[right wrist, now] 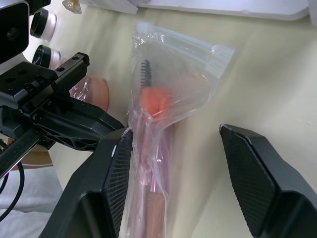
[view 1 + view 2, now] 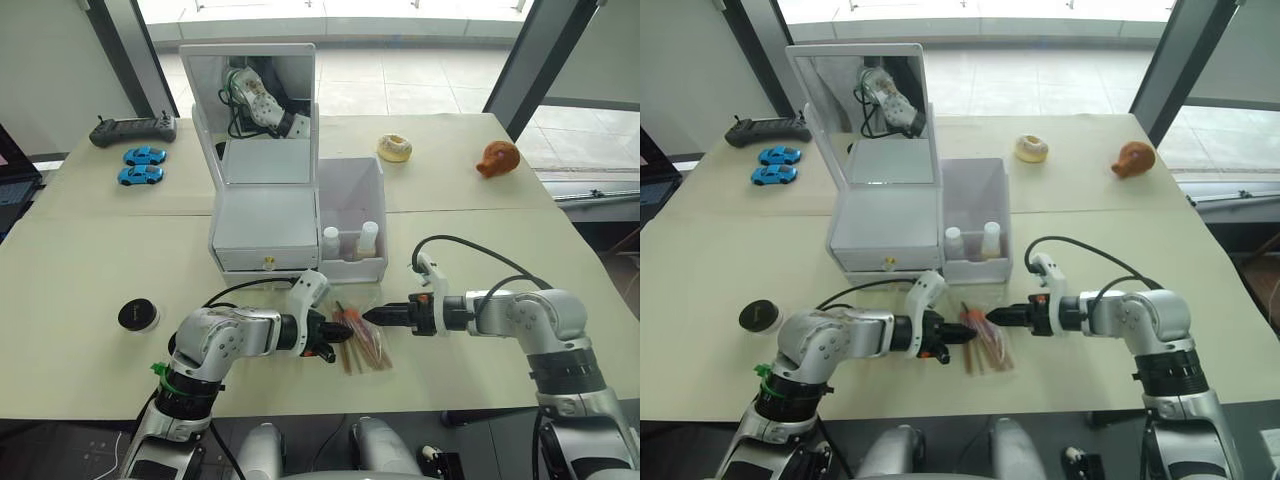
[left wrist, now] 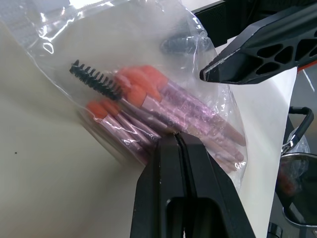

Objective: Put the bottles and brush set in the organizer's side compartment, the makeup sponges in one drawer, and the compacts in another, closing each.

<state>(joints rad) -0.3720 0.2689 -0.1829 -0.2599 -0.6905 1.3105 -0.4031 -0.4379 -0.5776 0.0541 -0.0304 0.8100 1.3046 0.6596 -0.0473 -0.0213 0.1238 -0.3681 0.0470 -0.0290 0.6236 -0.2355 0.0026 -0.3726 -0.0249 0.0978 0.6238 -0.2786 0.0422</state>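
The brush set, a clear pouch of orange-tipped brushes, lies on the table in front of the organizer. My left gripper is shut on the pouch's near edge, as the left wrist view shows. From the other side my right gripper is open, its fingers wide apart on either side of the pouch. Two bottles stand in the side compartment. Two black compacts sit at the left. A pale-pink disc shows behind my left gripper.
Left of the organizer's mirror, at the far left, lie a black controller and two blue toy cars. At the far right sit a doughnut and a brown toy. The near table edge is close below the pouch.
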